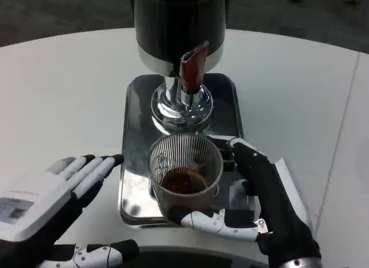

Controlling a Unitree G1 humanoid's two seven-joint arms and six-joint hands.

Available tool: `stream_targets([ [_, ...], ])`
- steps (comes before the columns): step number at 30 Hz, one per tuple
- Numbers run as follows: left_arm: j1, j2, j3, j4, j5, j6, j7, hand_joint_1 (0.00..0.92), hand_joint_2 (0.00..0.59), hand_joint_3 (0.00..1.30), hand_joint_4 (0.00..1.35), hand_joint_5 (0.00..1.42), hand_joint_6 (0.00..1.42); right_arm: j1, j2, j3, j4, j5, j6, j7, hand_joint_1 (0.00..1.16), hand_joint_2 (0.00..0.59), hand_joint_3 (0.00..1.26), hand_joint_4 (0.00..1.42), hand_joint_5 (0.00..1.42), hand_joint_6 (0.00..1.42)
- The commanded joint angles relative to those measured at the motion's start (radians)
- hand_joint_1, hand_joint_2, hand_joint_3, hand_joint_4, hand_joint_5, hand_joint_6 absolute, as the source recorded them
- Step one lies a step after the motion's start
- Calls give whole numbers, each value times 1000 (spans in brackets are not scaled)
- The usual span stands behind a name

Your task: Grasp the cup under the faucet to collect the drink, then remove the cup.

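Head view: right hand (262, 204) grips cup (185, 176) above tray (131, 164); left hand (63, 187) spread beside tray's edge.

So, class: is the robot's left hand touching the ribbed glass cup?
Apart. In the head view the left hand hovers open above the table, with bare tray between its fingertips and the cup.

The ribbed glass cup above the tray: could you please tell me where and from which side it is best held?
Grip the ribbed glass cup around its side wall, from the robot's right, as the right hand does now. The cup is upright with drink inside, the dispenser's faucet hangs over its far rim, so a sideways wrap keeps it level and clears the faucet.
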Motion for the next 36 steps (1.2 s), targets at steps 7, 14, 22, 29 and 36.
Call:
stream_targets([
  [7, 72, -48, -30, -62, 79, 56, 66, 0, 91, 0, 0, 0, 0, 68, -31, 8, -167, 13, 25, 93, 1027, 158, 799, 1048, 1047, 1376],
  [14, 104, -78, -38, -94, 122, 87, 104, 0, 93, 0, 0, 0, 0, 95, -54, 14, -222, -2, 20, 123, 1025, 164, 802, 1048, 1047, 1379],
  [22, 135, -84, -62, -102, 137, 80, 127, 0, 92, 0, 0, 0, 0, 159, -67, 27, -284, 3, 40, 158, 1023, 166, 812, 1044, 1059, 1379],
  [29, 179, -86, -78, -123, 145, 67, 140, 0, 91, 0, 0, 0, 0, 201, -70, 49, -324, -13, 38, 166, 1023, 166, 816, 1055, 1059, 1379],
  [36, 222, -114, -71, -145, 161, 51, 193, 0, 89, 0, 0, 0, 0, 236, -83, 77, -358, -35, 24, 160, 1021, 174, 817, 1055, 1059, 1379],
])
